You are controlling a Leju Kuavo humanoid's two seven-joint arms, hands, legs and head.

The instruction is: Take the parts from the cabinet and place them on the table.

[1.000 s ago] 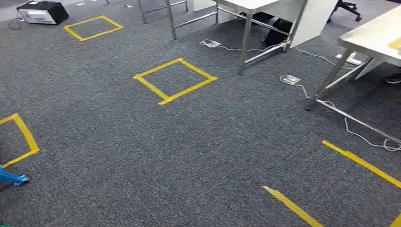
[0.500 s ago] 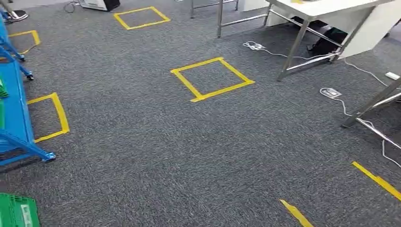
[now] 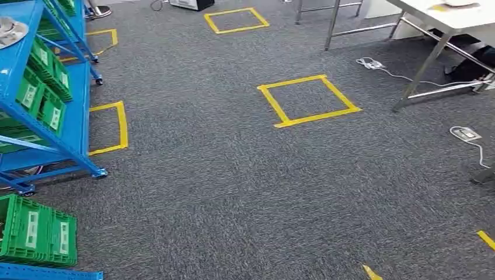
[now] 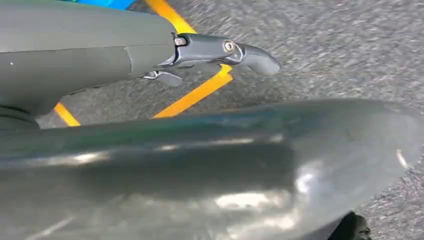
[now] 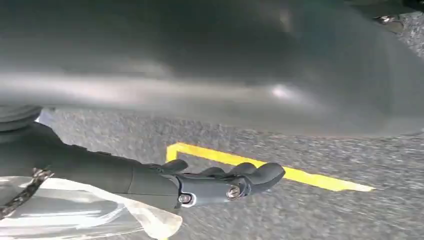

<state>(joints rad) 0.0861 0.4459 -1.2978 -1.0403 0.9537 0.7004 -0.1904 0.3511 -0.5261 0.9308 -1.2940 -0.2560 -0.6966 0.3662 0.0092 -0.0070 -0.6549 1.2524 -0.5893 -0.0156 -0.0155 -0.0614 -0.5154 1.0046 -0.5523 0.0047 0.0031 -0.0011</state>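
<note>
The cabinet [image 3: 44, 111], a blue rack holding green bins [image 3: 45, 99], is standing at the left of the head view, with a metal part [image 3: 10, 29] lying on its top shelf. The white table [image 3: 449, 14] is standing well apart, far right. The left hand [image 4: 220, 52] is hanging empty, fingers extended. The right hand [image 5: 220, 182] is hanging empty over grey carpet [image 3: 233, 186].

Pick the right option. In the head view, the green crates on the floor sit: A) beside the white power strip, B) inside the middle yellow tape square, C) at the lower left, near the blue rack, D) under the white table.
C: the green crates stand on the carpet at the lower left, just below the blue rack, far from the white table.
</note>
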